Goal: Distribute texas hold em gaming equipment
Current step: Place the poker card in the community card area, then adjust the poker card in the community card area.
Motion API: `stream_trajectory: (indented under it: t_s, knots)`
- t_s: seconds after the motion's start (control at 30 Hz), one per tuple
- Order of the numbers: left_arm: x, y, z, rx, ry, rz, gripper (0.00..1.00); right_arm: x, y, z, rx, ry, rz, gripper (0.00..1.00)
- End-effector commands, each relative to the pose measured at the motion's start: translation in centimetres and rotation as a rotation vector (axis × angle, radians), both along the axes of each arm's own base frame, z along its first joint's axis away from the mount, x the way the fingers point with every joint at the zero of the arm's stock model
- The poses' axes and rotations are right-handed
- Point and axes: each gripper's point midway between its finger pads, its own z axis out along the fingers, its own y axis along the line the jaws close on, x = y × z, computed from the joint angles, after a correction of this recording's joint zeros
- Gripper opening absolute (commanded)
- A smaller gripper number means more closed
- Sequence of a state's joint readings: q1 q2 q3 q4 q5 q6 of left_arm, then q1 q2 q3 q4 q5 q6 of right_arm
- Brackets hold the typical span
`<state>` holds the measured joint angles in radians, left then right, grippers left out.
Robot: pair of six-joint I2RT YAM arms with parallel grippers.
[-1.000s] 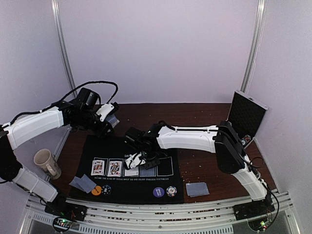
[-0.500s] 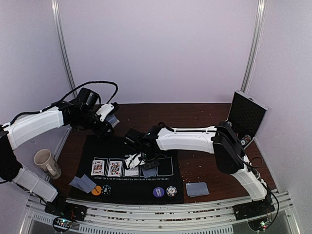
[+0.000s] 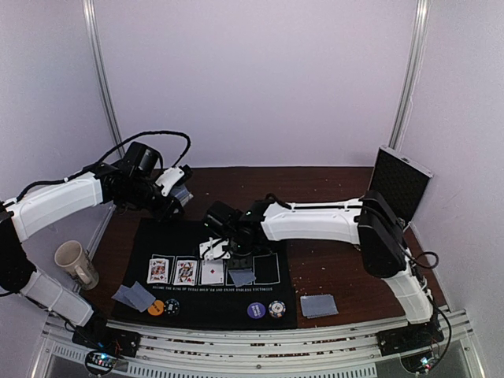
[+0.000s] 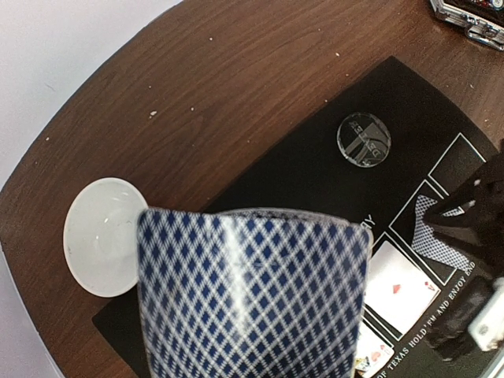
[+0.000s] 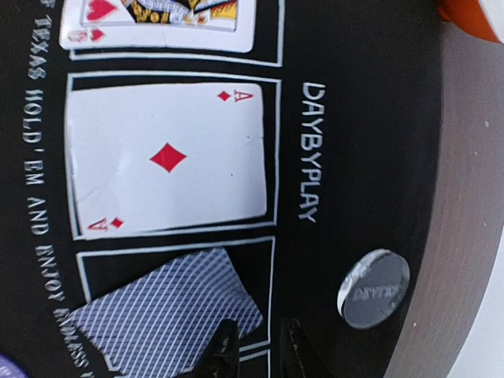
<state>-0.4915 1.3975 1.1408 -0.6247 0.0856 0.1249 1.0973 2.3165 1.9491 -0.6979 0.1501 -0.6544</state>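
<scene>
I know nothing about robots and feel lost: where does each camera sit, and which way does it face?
Top external: fixed above and behind, looking down on the black mat; left arm and right arm show.
Left wrist: on the left arm, looking down past its held deck of cards; fingers hidden.
Right wrist: on the right arm, looking down; right gripper tips at the bottom edge.
Shared: both wrist views show the ace of diamonds and clear disc.

Left arm raised, left fingers gripping card deck, right arm stretched leftward, right fingers slightly parted
</scene>
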Motion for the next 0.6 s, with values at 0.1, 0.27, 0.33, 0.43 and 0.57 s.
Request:
stream_trajectory:
  t_s: [0.1,0.27,0.33,0.43,0.57]
  knots:
    - [0.6,-0.1,1.9,-0.037,-0.076,0.0,0.35,-0.8,-2.1,7.7,0.392,0.023,-0.357,0.19]
    - [0.7,-0.2,2.1,-0.042,-0.079,-0.001,0.35,-1.3,-6.1,4.4,0.356,0.096,-0.64,0.05]
    - [0.6,-0.2,2.2,-0.042,-0.08,-0.003,0.35,-1.7,-7.0,2.9,0.335,0.116,-0.704,0.0]
    - [0.6,-0.1,2.3,-0.043,-0.082,-0.001,0.35,-2.0,-7.6,1.6,0.328,0.13,-0.764,0.0]
    - [0.5,-0.1,2.5,-0.045,-0.085,-0.002,0.35,-2.1,-8.9,-0.3,0.261,0.116,-0.8,0.0]
